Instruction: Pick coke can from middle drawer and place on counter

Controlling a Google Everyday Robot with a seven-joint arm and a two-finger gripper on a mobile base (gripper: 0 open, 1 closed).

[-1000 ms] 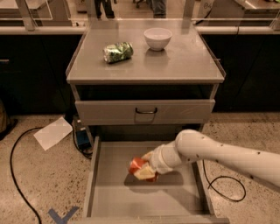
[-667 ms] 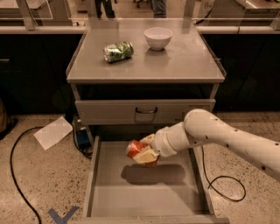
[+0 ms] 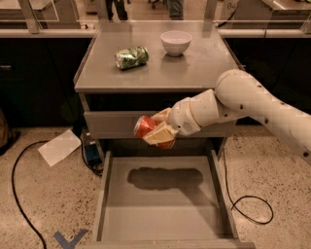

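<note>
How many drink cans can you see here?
2. A red coke can is held in the gripper above the open middle drawer; a green-and-white can lies on the counter. No others visible.

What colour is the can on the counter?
Green and white patterned can, camera view. Pincer holds the red coke can above the grey drawer.

Floor: speckled beige terrazzo (image 3: 48, 199), with a white sheet of paper (image 3: 59, 147) lying flat at left, a small blue box-like object (image 3: 91, 154) just beside it, and a blue tape cross (image 3: 68, 240) at the bottom edge. Thin black cables curve over the floor, one left (image 3: 13, 175), one right (image 3: 252, 196). Behind, long pale bench tops (image 3: 48, 33) run over dark cabinet fronts (image 3: 34, 78); a standing person's legs (image 3: 116, 7) show at top.
</note>
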